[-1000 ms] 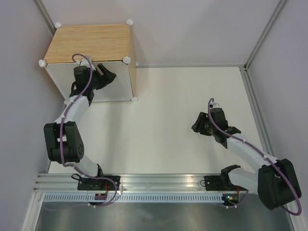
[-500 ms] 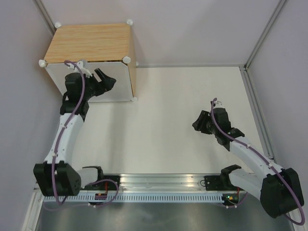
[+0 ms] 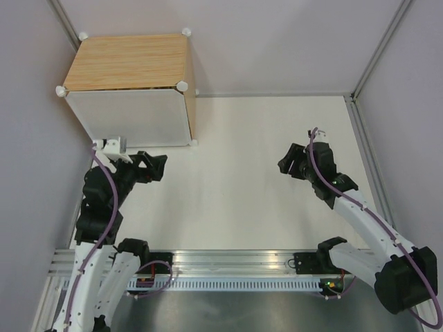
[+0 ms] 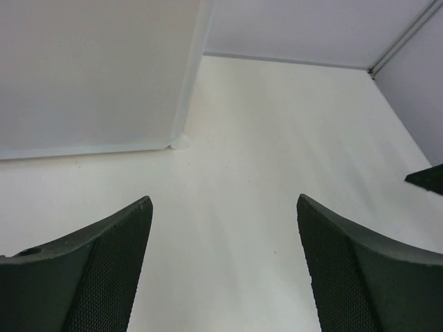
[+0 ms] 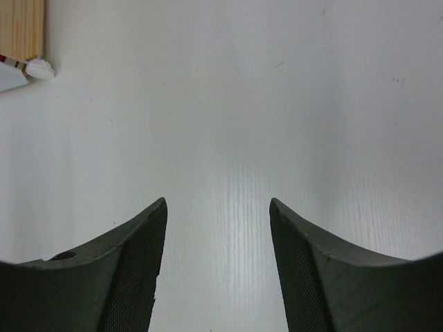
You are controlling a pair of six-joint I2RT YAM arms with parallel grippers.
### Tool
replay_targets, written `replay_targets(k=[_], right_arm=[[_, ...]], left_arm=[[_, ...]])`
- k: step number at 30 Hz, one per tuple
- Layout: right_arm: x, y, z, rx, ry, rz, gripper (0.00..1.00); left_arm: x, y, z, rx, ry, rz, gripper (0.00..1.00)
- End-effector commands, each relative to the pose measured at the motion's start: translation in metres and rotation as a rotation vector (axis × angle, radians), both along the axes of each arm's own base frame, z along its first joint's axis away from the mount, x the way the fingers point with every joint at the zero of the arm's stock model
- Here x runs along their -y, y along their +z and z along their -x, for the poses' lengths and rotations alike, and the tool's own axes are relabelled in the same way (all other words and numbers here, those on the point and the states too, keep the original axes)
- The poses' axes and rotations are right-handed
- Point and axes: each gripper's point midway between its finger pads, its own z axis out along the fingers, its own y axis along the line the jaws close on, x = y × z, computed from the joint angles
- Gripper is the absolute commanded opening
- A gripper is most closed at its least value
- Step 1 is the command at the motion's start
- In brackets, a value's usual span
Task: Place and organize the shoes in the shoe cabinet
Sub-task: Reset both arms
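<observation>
Over at the far left, the shoe cabinet [image 3: 128,66] stands with its white door panel [image 3: 131,117] flat shut, and the left end effector [image 3: 154,166] has come off it. A second ago it was pressed up against that panel; now it hangs nearer, just short of the cabinet's foot, fingers apart and holding nothing. No shoes show anywhere on the surface [image 3: 235,194], so I'd guess they are all shut inside and the job is about finished. Further right, the right end effector [image 3: 285,160] has barely shifted, drifting a little toward the far side, its fingers also spread and empty, well apart from the cabinet
</observation>
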Motion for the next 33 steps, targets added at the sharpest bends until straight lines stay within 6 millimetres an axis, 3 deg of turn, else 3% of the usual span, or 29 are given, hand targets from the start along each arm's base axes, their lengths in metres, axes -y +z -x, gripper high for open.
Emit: replay_targets(k=[1,5,7,12,19,26,33], right_arm=[[0.007,0.036,-0.019,0.079,-0.045,0.043,0.67],[0.014,0.070,-0.027,0.163,-0.060,0.122,0.69],[0.018,0.073,-0.029,0.185,-0.061,0.166,0.69],[0.016,0.048,-0.026,0.161,-0.065,0.197,0.70],[0.024,0.062,-0.023,0.205,-0.120,0.227,0.73],[0.032,0.063,-0.022,0.208,-0.173,0.235,0.75],[0.027,0.058,-0.022,0.199,-0.153,0.220,0.75]], left_arm=[[-0.018,-0.022,0.001,0.030,0.089,-0.104,0.89],[-0.008,-0.043,0.003,-0.010,0.034,-0.105,0.91],[-0.001,-0.048,0.001,-0.034,-0.001,-0.097,0.91],[0.007,-0.052,0.004,-0.059,-0.049,-0.082,0.91],[-0.004,-0.047,0.006,-0.024,0.016,-0.089,0.92],[-0.006,-0.049,0.005,-0.038,0.028,-0.089,0.93],[-0.009,-0.053,0.002,-0.055,0.046,-0.093,0.93]])
